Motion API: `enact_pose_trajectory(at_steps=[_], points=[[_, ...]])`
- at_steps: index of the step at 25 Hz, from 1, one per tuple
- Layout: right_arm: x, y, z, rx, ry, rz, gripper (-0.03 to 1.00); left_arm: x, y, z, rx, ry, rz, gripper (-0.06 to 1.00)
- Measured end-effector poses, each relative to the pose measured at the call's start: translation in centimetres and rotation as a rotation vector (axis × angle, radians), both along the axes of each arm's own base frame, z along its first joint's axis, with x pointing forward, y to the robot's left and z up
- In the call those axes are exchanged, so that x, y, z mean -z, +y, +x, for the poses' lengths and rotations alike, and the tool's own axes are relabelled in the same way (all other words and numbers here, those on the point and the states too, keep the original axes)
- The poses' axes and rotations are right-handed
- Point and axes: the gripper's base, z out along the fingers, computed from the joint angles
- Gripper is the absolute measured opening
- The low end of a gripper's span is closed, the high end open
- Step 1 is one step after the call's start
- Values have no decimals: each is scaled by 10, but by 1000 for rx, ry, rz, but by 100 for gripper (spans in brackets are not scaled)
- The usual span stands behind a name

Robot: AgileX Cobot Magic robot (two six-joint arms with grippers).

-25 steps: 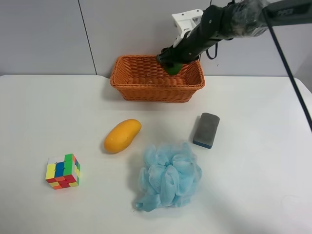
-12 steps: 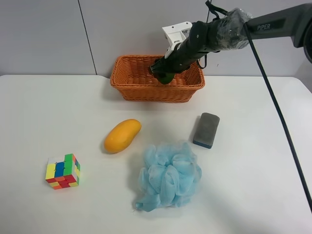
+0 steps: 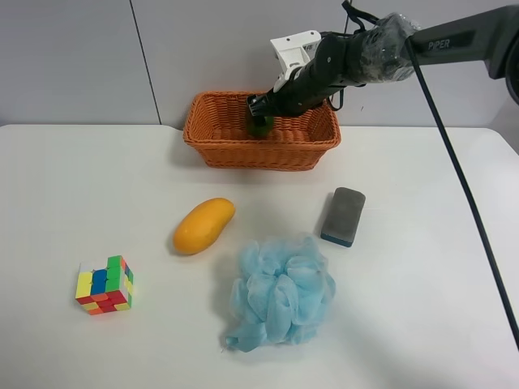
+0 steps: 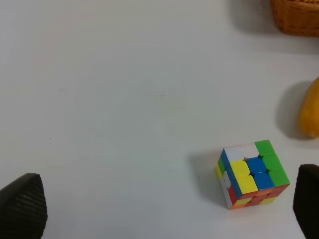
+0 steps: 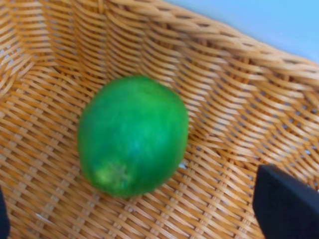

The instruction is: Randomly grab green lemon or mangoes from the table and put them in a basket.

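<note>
1. The worktop [image 3: 81, 178] is crowded around the fruit left to fetch; a mesh bath pouf [image 3: 280, 293] lies at about four o'clock from that fruit and a Rubik's cube [image 3: 105, 284] at about eight o'clock; a careless reach could snag the pouf or pick the wrong thing.
2. The basket [image 3: 212, 151] sits at twelve o'clock on the worktop, with the right arm reaching down into it; if the arm lifts out at a slant, a finger could hook the woven wall and drag or tip the basket, which looks light.
3. The mango [image 3: 203, 225] lies on the worktop at about seven o'clock from the basket, not yet collected; its skin is smooth and its end tapered, so I judge that a shallow or off-centre pinch would let it squirt free.
4. The green lemon [image 5: 133, 134] rests on the basket floor, roughly mid-basket; being round, it could roll if brushed during withdrawal, or be carried back out if the fingers close.
5. The right claw [image 3: 260, 112] is spread wide; its fingers [image 5: 286, 204] flank the lemon with wicker showing on both sides; it holds nothing.
6. The left claw [image 4: 164, 204] is also wide and empty, hovering over bare worktop; the cube sits near one finger, apart from it.
</note>
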Motion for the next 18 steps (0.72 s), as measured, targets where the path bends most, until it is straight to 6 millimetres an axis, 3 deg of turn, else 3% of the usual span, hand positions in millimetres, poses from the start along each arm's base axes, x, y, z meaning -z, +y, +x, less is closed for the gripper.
enact_pose_trajectory(at_steps=[6,9,13,18], points=[[-2,0,0,-3,-4,-5,97,0,0,0,0,0,0,99],[-14,-1,-2,-7,-20,-2,97,0,0,0,0,0,0,99],[-56,-5,-15,-23,-38,6,97,0,0,0,0,0,0,99],[-133,-18,-49,-62,-75,-26,97,0,0,0,0,0,0,99]])
